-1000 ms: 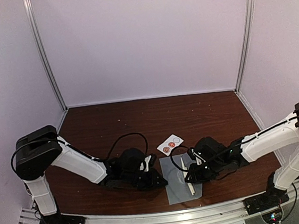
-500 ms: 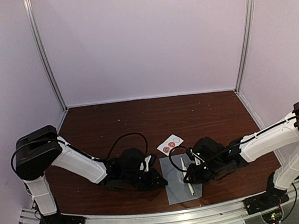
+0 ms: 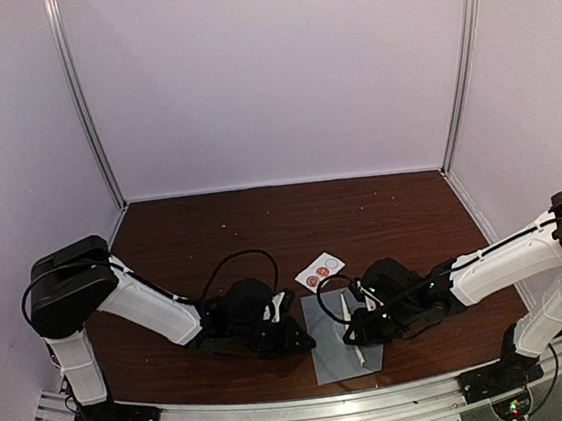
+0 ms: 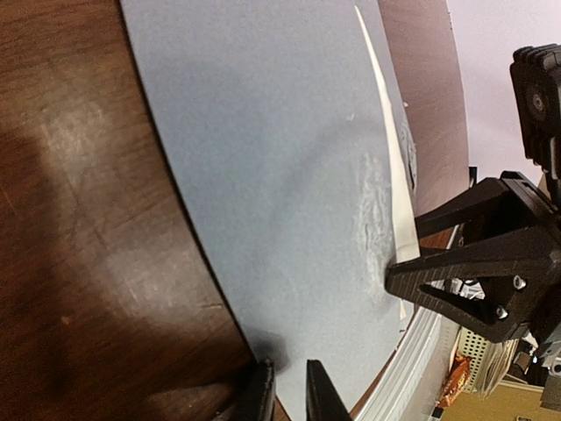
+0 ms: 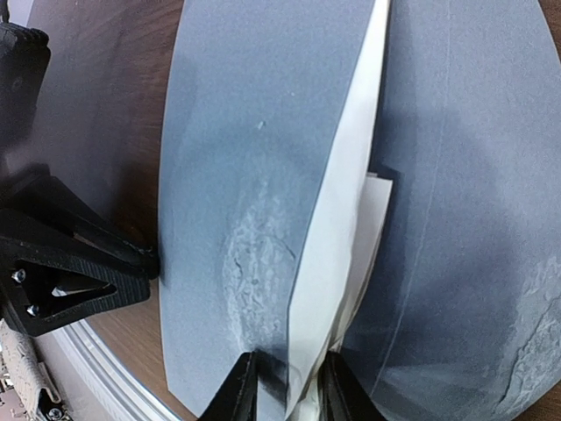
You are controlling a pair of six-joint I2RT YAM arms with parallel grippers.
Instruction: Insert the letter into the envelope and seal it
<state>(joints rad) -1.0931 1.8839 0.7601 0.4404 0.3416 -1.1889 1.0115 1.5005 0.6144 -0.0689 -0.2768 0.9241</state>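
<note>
- Over the last second the right hand (image 3: 354, 336) was shifted slightly left in the frame, and the flap's white edge was carried with it. Closing is judged under way, unsealed.
- The envelope (image 3: 329, 364) is seen lower centre on the tabletop (image 3: 214, 238).
- Right wrist view only: the right hand is narrowly parted over the flap (image 5: 254, 132), with the letter (image 5: 379, 206) tucked beneath.
- Left wrist view only: the left hand (image 4: 289, 396) is nearly together, apparently nipping the envelope's edge.

- White-shelled left arm (image 3: 151, 310) reaches low and inward; black left gripper (image 4: 289, 393) has its fingers nearly together, leaving a thin slit.
- White-shelled right arm (image 3: 498, 266) mirrors it; black right gripper (image 5: 287, 388) is narrowly parted.
</note>
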